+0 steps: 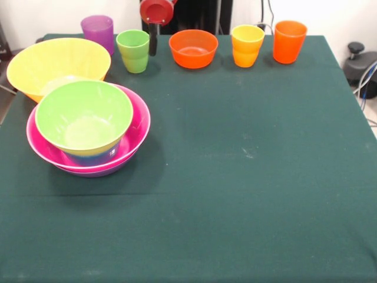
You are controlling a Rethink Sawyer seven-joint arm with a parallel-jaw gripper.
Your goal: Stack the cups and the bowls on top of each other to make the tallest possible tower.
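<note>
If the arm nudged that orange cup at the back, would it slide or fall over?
The orange cup looks like glossy plastic, so it is probably light and stiff. It stands upright, taller than wide, on a dark green cloth that may grip its base, so a high push would likely tip it. Once down, it would probably roll.

Dark green tablecloth, plain, a few pale specks mid-frame. Upper left: purple cup, light green cup. Top centre: orange bowl. Upper right: yellow-orange cup, orange cup. Left edge: yellow bowl, paler inside at the bottom. Left-centre pile: light green bowl on top, blue bowl showing beneath it, pink bowl, purple bowl rim lowest. Red and black gripper at the top edge.
</note>
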